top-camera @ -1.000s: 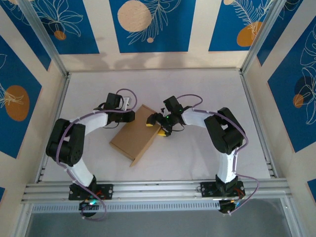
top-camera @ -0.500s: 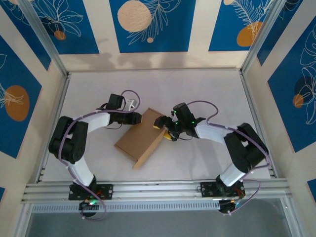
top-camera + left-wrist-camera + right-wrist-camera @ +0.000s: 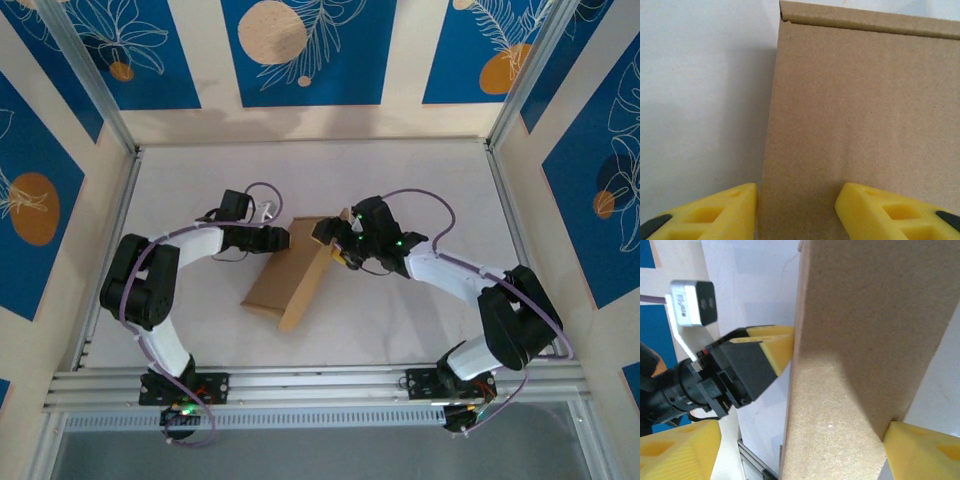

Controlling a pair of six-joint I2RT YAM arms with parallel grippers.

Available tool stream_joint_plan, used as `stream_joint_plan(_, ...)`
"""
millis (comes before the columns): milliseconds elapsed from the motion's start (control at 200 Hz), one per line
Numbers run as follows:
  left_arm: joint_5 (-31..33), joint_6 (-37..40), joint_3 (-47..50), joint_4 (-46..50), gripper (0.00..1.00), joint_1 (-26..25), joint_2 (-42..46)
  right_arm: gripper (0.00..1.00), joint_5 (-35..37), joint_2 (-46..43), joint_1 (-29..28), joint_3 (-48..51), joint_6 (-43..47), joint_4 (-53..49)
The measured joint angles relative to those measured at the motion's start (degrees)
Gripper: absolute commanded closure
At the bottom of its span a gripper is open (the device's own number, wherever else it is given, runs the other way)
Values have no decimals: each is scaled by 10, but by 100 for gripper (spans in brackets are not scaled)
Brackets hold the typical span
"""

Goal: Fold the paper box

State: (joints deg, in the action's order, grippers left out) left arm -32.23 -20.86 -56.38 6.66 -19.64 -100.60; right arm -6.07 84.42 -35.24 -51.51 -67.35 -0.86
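L fingers (image 3: 715,212) apart at paper box (image 3: 292,275) corner, no grip. R fingers (image 3: 922,452) wide open astride box, one touching, other clear. Box on worktop (image 3: 420,190).

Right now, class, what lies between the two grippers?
The paper box: its far end separates left gripper and right gripper, in the top external view.

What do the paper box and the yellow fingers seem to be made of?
Paper box: brown cardboard, matte, judging by its fibrous speckled face and folded edge. Yellow fingers: probably plastic, perhaps printed, matte, with hollow pockets; the exact material is unclear.
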Motion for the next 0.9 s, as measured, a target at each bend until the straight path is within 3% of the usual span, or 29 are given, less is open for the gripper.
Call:
stream_joint_plan(200, 13, -3, -7, 18, 44, -4, 0, 16, 19, 16, -2, -88, 10, 10)
stream_joint_plan(355, -40, 0, -8, 46, 41, -77, -5, 17, -11, 44, -43, -140, 14, 61)
stream_joint_plan(510, -48, 2, -17, 69, 40, -91, 0, 18, -19, 72, -51, -135, 24, 54)
stream_joint_plan(710, -26, -5, -20, 75, 39, -87, 33, 21, -63, 72, -4, -99, 37, 56)
stream_joint_plan(805, -5, -25, -14, 60, 39, -87, 47, 21, -61, 44, 27, -115, 93, -10)
stream_joint_plan(900, 20, -77, 17, 5, 39, -94, 71, 20, -3, 22, 63, -181, 182, -132)
